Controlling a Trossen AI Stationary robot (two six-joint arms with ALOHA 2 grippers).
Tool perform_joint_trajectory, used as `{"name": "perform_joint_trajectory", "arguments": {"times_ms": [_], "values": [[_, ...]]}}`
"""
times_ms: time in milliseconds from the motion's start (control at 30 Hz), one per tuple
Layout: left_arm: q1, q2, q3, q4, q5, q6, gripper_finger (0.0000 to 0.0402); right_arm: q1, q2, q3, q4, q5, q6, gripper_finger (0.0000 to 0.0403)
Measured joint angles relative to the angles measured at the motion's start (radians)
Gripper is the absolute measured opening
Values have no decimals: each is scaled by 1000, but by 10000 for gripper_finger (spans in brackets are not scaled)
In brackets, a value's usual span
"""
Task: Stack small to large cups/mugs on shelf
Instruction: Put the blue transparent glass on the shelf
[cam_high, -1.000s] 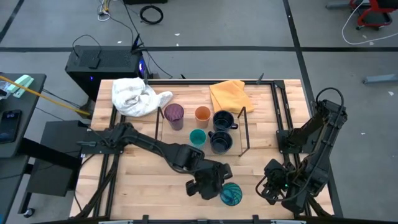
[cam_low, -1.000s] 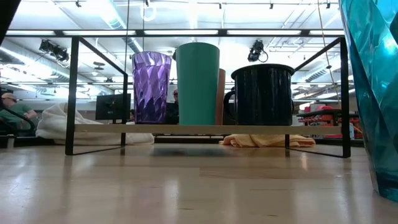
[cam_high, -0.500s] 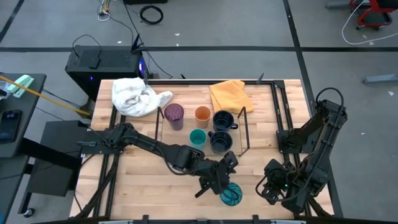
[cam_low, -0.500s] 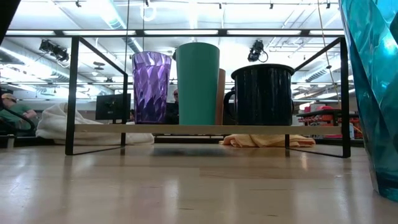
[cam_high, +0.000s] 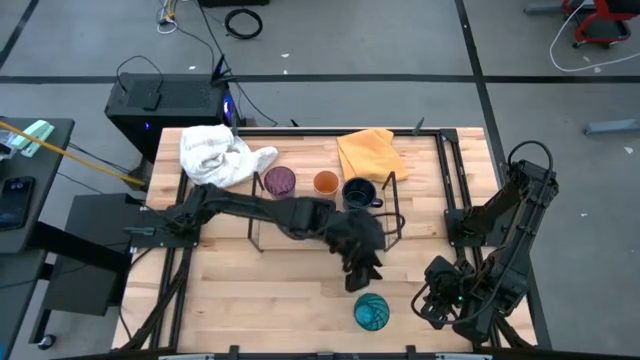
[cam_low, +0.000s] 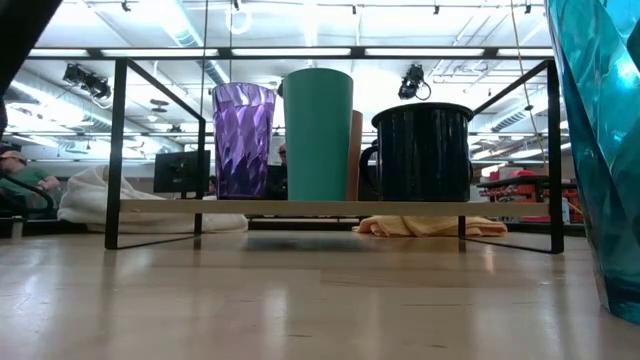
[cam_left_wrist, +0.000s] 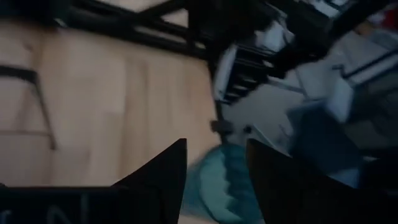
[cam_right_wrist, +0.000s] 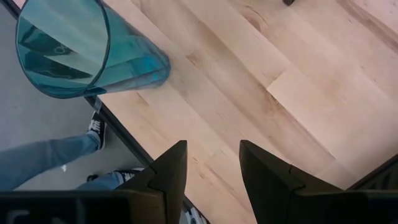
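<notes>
While poised above the shelf's (cam_high: 392, 215) front right corner, left gripper (cam_high: 362, 268) empty, jaws parted narrowly. Larger teal-blue cup (cam_high: 371, 312) standing alone close to the bench's (cam_high: 230, 290) front edge, well apart from the shelf. Could tip off that edge if nudged on approach. Plenty of bare wood between cup and shelf. Right gripper (cam_high: 436, 300) parked at front right, jaws narrowly apart.

Glossy translucent teal-blue cup (cam_right_wrist: 87, 46), wooden table (cam_right_wrist: 261, 74)
</notes>
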Motion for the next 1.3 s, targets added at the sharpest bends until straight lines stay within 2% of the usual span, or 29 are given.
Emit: {"name": "perform_joint_trajectory", "arguments": {"times_ms": [167,400,600,1300], "values": [[-54,4,0,-99,32,5,172,0,0,0,-3,0,-11,153],[-91,29,-1,-130,-88,35,172,0,0,0,-4,0,-10,153],[-89,58,-2,-166,-102,19,172,-1,0,0,0,0,-3,153],[-104,114,1,-89,-100,-32,172,-10,0,1,4,1,-16,153]]}}
